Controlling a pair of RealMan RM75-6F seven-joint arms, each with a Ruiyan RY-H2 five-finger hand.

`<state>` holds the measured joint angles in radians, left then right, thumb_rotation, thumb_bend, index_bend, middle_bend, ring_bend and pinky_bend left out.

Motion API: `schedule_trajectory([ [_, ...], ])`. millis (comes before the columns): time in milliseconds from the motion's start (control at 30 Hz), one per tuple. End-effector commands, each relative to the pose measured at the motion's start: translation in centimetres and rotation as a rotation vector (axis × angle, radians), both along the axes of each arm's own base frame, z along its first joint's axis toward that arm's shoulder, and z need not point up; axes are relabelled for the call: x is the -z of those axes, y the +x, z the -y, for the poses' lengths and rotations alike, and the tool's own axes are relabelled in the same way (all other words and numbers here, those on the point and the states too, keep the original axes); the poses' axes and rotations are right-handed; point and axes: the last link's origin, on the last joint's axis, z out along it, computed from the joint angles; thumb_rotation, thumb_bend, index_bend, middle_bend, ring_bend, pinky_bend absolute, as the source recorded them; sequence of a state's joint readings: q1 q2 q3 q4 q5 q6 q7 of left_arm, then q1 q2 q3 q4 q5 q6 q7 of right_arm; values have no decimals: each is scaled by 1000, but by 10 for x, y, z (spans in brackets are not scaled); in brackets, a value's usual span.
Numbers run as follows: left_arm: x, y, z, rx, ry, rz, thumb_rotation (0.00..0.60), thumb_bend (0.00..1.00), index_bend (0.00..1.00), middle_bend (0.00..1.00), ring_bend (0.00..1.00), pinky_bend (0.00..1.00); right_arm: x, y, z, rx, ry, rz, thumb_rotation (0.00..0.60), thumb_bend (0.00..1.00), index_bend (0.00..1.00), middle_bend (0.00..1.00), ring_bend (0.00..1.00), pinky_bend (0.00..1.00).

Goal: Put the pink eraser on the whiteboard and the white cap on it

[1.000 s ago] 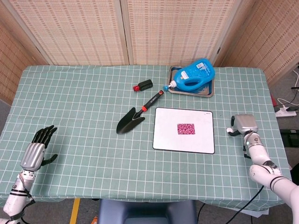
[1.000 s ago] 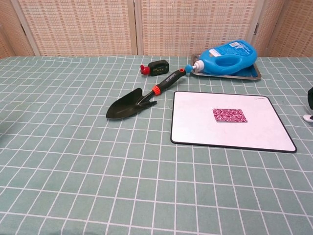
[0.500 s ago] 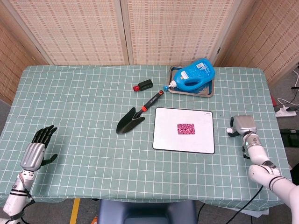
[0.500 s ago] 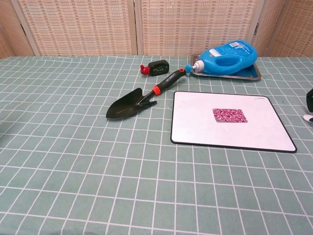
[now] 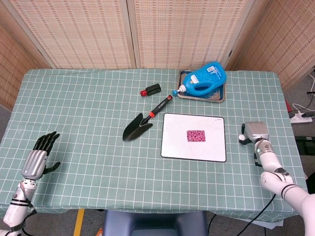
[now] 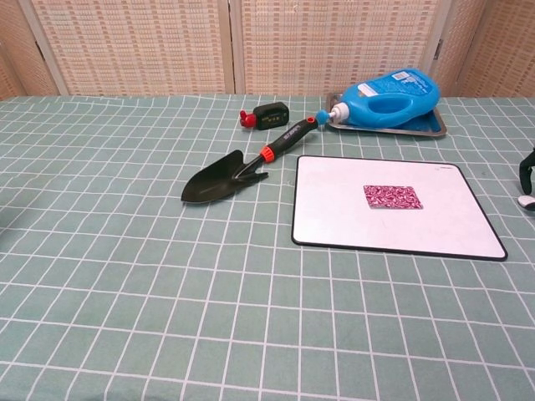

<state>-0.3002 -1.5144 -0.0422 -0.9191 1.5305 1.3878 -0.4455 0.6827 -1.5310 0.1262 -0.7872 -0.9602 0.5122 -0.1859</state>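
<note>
The pink patterned eraser lies flat near the middle of the whiteboard. A small white cap is at my right thumb's tip, just right of the board. My right hand is right beside the cap with its back facing up; its fingers are hidden beneath it, and only a dark sliver shows at the chest view's edge. Whether it holds the cap is unclear. My left hand hovers over the table's front left with fingers spread and nothing in it.
A black trowel with a red-black handle lies left of the board. Behind it are a small black-and-red device and a blue detergent bottle lying in a metal tray.
My right hand has barely moved. The cap, eraser and left hand have stayed put.
</note>
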Motion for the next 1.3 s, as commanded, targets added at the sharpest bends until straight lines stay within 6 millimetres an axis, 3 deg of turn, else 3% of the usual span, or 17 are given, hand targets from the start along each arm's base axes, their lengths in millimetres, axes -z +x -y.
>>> schedule_trajectory([
  [33,0,0,0,0,1,1,600,191,0,0,0,0,1,0,0,1,1,3,507,263,494,960,944,1000],
  [900,-1,0,0,-1,0,10,600,191,0,0,0,0,0,5,2,-7,-7,11,506,272,522,960,944,1000],
  [1100,-1,0,0,0,0,12,600,192,0,0,0,0,-5,20,3,-60,-18,22,505,272,524,960,944,1000],
  [1300,-3,0,0,1,7,16,600,191,0,0,0,0,4,58,8,-148,8,52,505,275,526,960,944,1000],
])
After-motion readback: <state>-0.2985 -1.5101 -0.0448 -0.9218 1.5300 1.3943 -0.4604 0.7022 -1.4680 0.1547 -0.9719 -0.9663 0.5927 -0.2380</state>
